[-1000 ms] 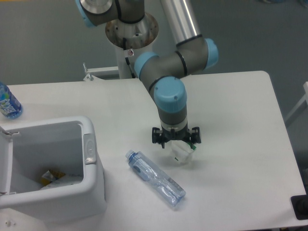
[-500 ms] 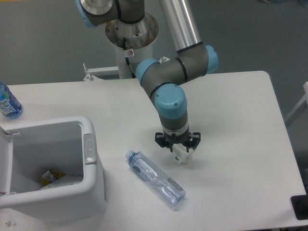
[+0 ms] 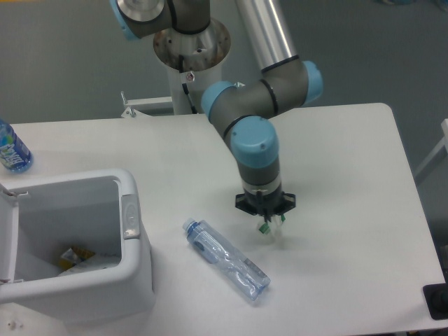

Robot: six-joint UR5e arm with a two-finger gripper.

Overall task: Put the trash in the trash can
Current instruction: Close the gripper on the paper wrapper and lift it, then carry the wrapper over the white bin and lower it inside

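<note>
My gripper [image 3: 269,222] points straight down at the table, right of centre. Its fingers are closed on the small crumpled white wrapper [image 3: 272,231], whose green mark shows at the left finger; most of the wrapper is hidden between the fingers, at table level. The clear label-less bottle [image 3: 226,260] lies on its side on the table, down and left of the gripper, cap towards the bin. The white trash can [image 3: 137,241] stands open at the front left, with some rubbish inside.
A bottle with a blue label [image 3: 11,149] stands at the table's far left edge. The arm's base column [image 3: 190,49] rises behind the table. A dark object [image 3: 437,302] sits at the front right corner.
The gripper's fingers have closed inward onto the wrapper, and the wrist has shifted slightly right and turned. The wrapper now shows much less. The bottle and bin have not moved.
</note>
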